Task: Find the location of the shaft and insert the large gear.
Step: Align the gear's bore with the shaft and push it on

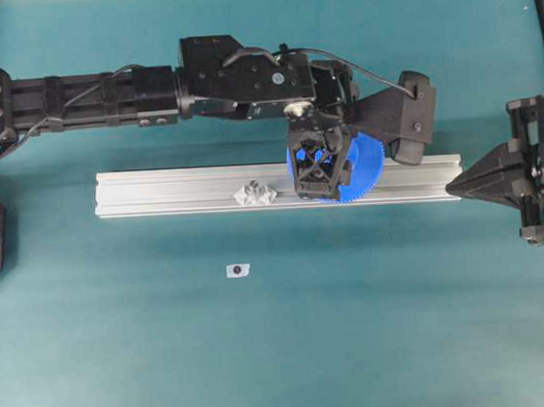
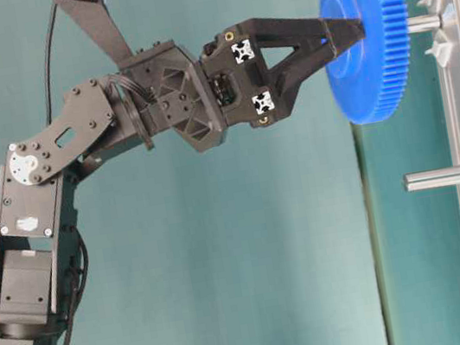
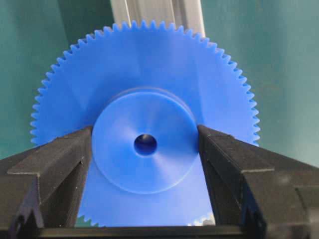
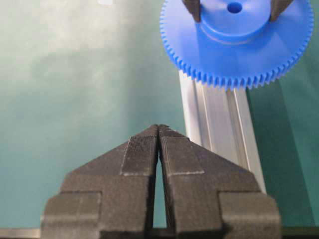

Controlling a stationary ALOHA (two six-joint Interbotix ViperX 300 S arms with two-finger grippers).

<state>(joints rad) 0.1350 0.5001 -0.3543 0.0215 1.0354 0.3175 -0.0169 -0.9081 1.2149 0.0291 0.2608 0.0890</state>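
The left hand [image 3: 145,149] grips the large gear [image 3: 144,144] by its hub, above the aluminium rail [image 1: 162,191] near its right end, over a pin [image 2: 422,22]. The right hand [image 4: 158,130] is closed, empty, off the rail's right end.

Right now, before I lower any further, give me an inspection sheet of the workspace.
Surface: teal table with an aluminium rail lying across it.
Job's things: large gear is held over the shorter pin; the shaft stands bare further along the rail, apart from the gear.
Clutter: one small pale tag with a dark centre on the table, apart from the rail.
Grippers: left gripper shut on the gear's hub; right gripper shut and empty, at the rail's end.
Cables: black cable looped over the left wrist, apart from the gear.
Surroundings: nothing seen.
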